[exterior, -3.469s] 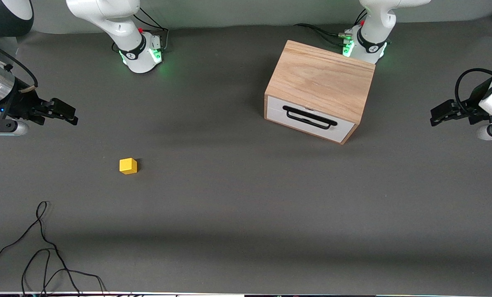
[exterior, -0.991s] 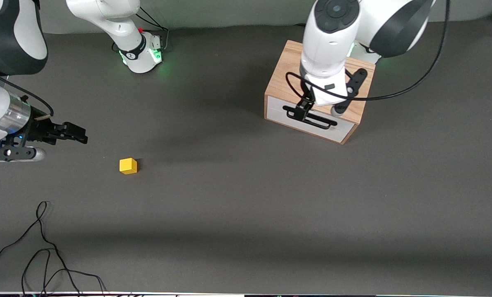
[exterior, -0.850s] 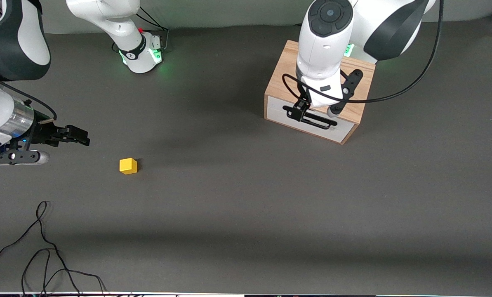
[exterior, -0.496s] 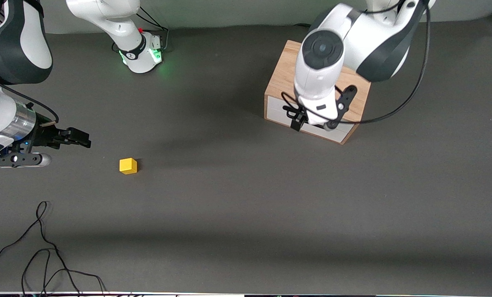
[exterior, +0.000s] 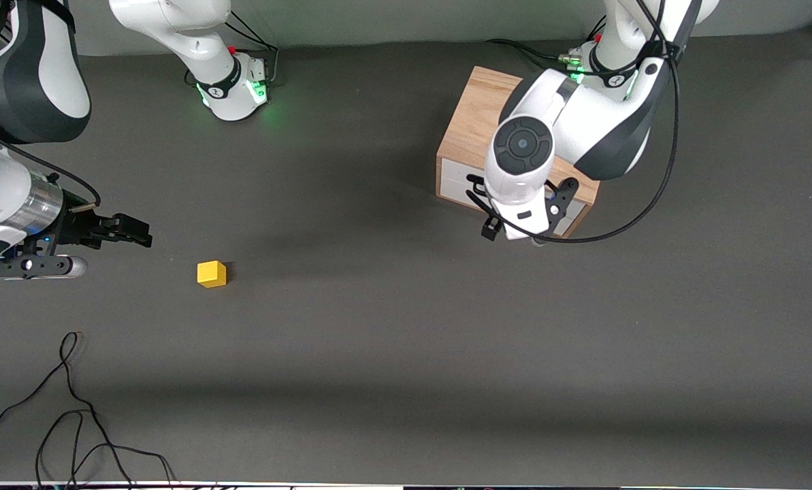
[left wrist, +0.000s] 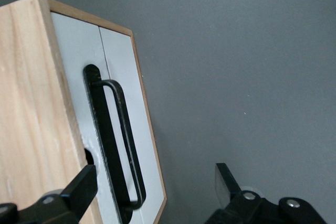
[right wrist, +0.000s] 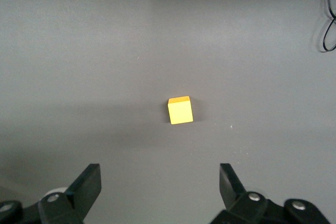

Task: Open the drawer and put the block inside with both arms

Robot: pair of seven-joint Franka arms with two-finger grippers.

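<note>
Left arm at the drawer front, right arm near the block.

Front view: the left gripper (exterior: pixel 508 228) hangs at the drawer (exterior: pixel 457 184) of the cabinet (exterior: pixel 474 122), drawer closed; the block (exterior: pixel 212 273) lies on the table (exterior: pixel 392 327) toward the right arm's end, at about 4 o'clock from the right gripper (exterior: pixel 137 235).
Left wrist view: fingers (left wrist: pixel 84 184) spread, released, the handle (left wrist: pixel 113 140) between them at 11 o'clock.
Right wrist view: fingers (right wrist: pixel 89 182) spread, empty, block (right wrist: pixel 180 109) at 12 o'clock.
</note>
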